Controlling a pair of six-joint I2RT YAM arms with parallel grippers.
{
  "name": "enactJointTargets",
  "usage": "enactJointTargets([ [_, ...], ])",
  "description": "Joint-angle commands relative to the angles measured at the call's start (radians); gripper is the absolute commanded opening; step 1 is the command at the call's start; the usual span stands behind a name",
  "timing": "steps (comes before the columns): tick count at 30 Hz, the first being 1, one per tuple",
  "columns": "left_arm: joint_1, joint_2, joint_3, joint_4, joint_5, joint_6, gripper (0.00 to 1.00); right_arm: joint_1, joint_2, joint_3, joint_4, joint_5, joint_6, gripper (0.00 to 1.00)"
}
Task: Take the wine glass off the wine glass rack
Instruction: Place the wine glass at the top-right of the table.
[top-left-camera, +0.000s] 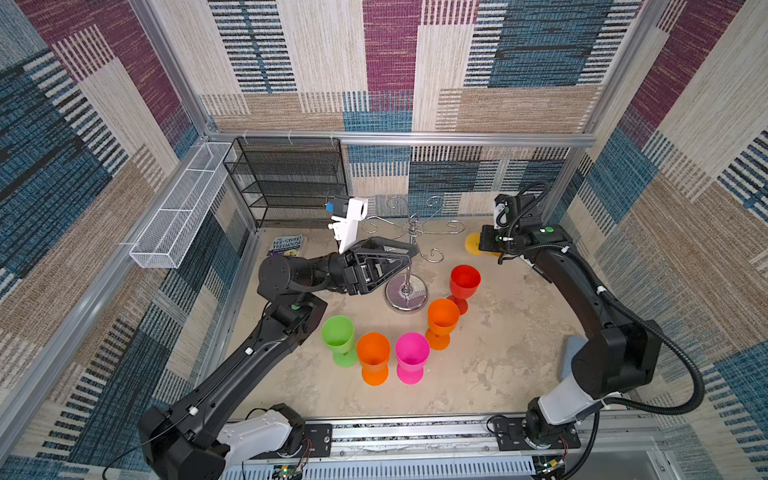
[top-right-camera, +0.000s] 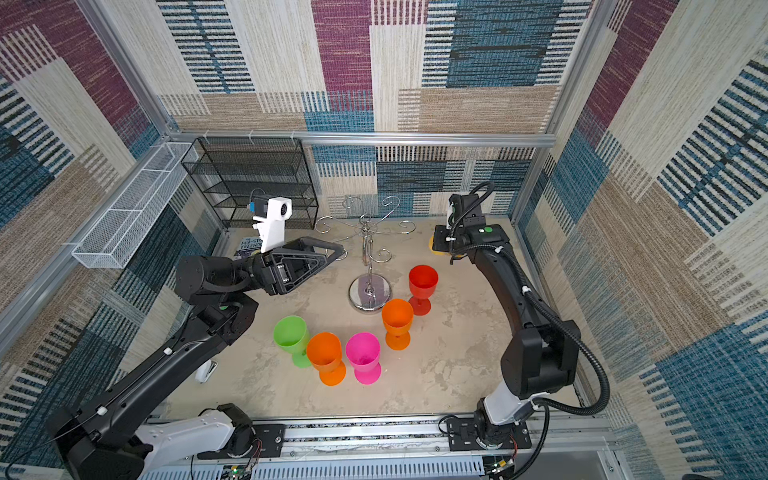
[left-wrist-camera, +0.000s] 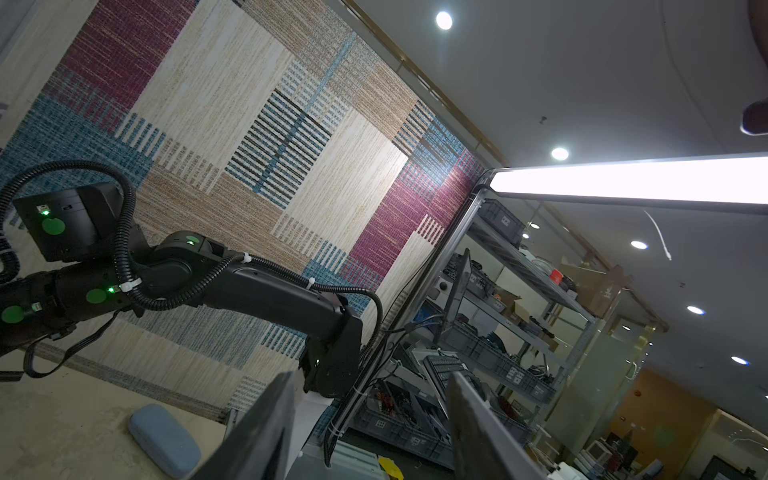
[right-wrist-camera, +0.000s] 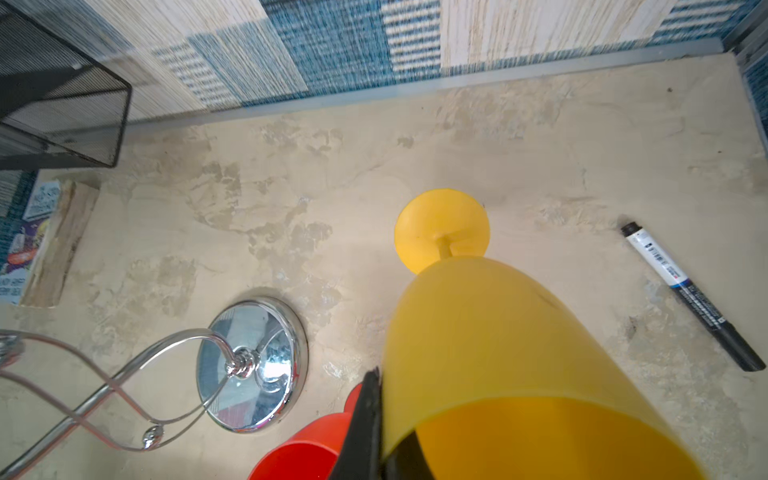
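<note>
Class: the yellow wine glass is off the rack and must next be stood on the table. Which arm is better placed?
Right. The right gripper pinches the yellow wine glass by its rim, foot toward the table; the left gripper stands open and empty beside the wine glass rack.

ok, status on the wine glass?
Left gripper open, empty, beside the wine glass rack. Right gripper shut on yellow wine glass rim, off the rack. Nothing blocking; marker lies nearby.
</note>
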Motion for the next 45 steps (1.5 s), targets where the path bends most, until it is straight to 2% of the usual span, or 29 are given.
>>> enactJointTargets([
  [1,0.000,-0.013,-0.010,-0.106,0.001,0.118,0.60,0.004,0.061,0.031,-0.082,-0.023,-0.060,0.00],
  [10,0.000,0.022,-0.044,-0.001,0.004,0.054,0.60,0.062,0.158,0.113,-0.166,0.015,-0.087,0.00],
  [25,0.000,0.002,-0.078,0.036,0.011,0.043,0.59,0.066,0.264,0.215,-0.245,0.015,-0.105,0.00],
  [31,0.000,-0.009,-0.095,0.052,0.011,0.042,0.59,0.068,0.325,0.303,-0.317,0.036,-0.129,0.00],
  [38,0.000,-0.003,-0.102,0.072,0.020,0.032,0.59,0.069,0.334,0.318,-0.329,0.034,-0.125,0.00],
  [45,0.000,0.008,-0.104,0.094,0.025,0.017,0.59,0.071,0.335,0.348,-0.337,0.038,-0.129,0.11],
])
